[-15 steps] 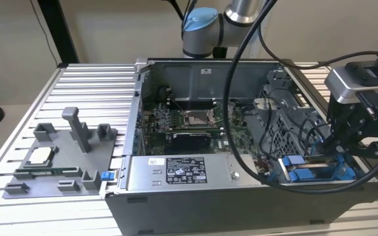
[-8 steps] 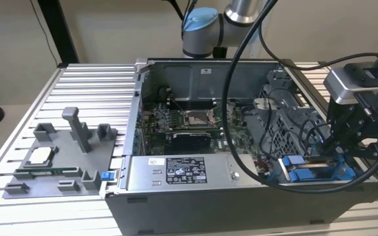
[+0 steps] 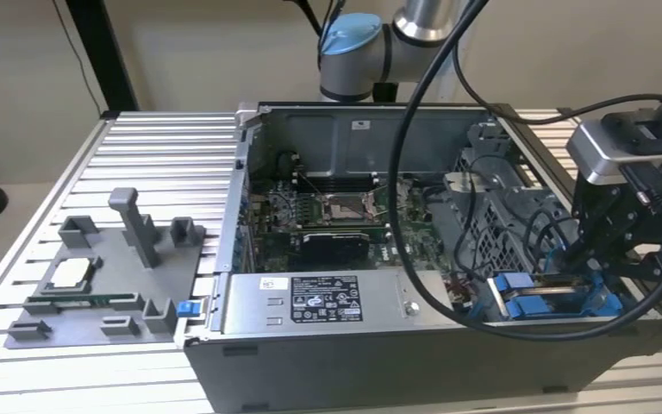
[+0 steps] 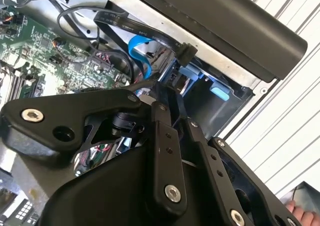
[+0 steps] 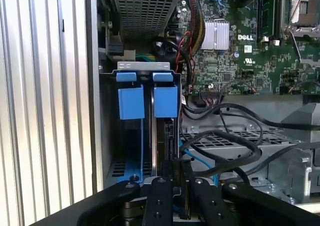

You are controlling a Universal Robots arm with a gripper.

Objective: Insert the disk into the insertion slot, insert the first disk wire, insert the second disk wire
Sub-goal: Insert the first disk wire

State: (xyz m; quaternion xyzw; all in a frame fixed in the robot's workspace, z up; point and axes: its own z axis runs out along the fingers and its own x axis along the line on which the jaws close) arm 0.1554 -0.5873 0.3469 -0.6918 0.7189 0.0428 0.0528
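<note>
— How do the jaws stand?

— Drawn almost together. In the first wrist view the gripper shows only a sliver of gap; whether anything thin is pinched there I cannot tell. A black cable loops right up to the tips, but its end is hidden.

— And the disk?

— Directly ahead of the tips. The disk seems to stand on edge in the slot, on the side nearer the circuit board. Its long side runs straight away from the jaws toward the blue tabs at the slot's far end, so the jaws and the disk lie along one line.

— Seen from outside?

— The gripper hangs over the corner of the case at the exterior view's right; the disk sits just beneath it, blue frame showing, low in the slot. I judge it seated or nearly so.

— Any wire loose?

— In the second wrist view a flat black plug on its ribbon lies just past the gripper, apart from it and joined to nothing I can see. As a guess, the wiring is the part that remains.
</note>
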